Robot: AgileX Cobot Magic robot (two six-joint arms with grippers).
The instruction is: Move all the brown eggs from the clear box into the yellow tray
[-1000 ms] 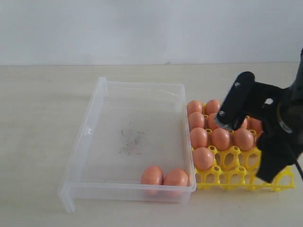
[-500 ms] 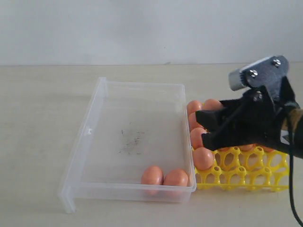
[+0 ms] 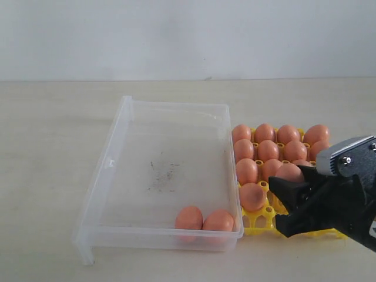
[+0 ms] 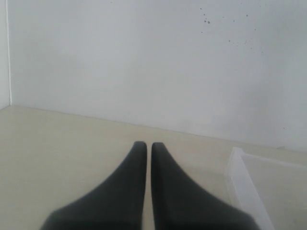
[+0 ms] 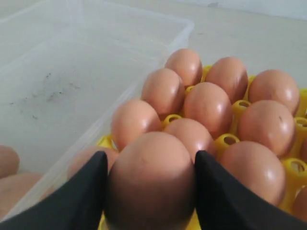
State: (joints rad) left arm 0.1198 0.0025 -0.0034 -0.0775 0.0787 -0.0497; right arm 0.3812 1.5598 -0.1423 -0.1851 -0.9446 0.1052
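beside the clear box [image 3: 176, 104], the yellow tray [image 3: 259, 222] already carries most of the brown eggs [image 3: 268, 150] — two are left in the box's near corner, by the tray. the right jaws stand fairly wide, clamped on one egg [image 5: 151, 184] just over the filled cups; the left jaws, nearly shut, hold nothing.

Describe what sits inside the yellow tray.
Brown eggs fill the far rows of the yellow tray, and a few near cups by the box show empty. The right gripper covers the near right cups, so their contents cannot be told.
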